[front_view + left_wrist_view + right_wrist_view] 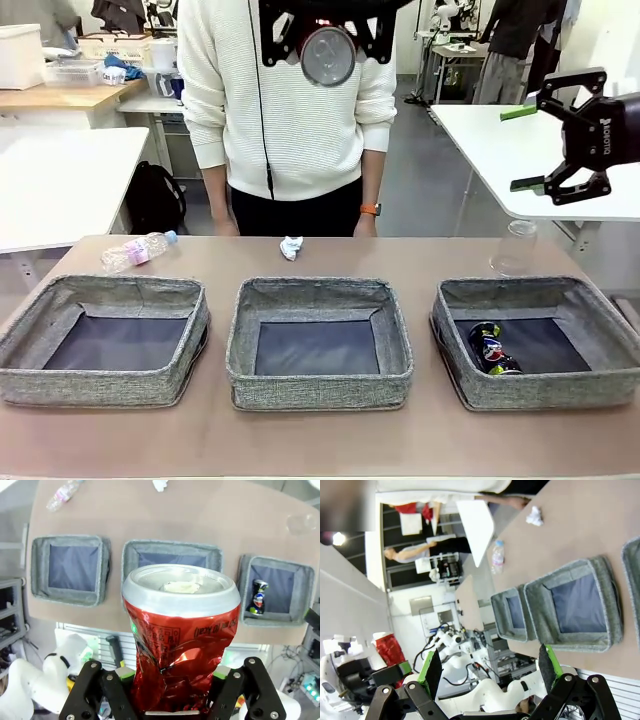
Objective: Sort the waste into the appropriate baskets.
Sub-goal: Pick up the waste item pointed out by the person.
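Observation:
My left gripper (327,48) hangs high over the table's near side, shut on the red crushed can (327,56). In the left wrist view the can (180,635) stands between the green pads, above the middle basket (172,549). My right gripper (573,142) is raised at the right, open and holding nothing, its fingers (433,672) spread wide. Three grey baskets sit in a row: left (100,385), middle (320,388), right (540,390). A dark can (492,350) lies in the right basket. The clear bottle (138,250), white paper wad (291,247) and clear plastic (515,250) rest on the table behind the baskets.
A person in a white sweater (290,110) stands at the table's far edge, hands down by the sides. White tables stand at the back left (60,185) and back right (520,150). The brown tabletop (400,255) is bare between the wad and the clear plastic.

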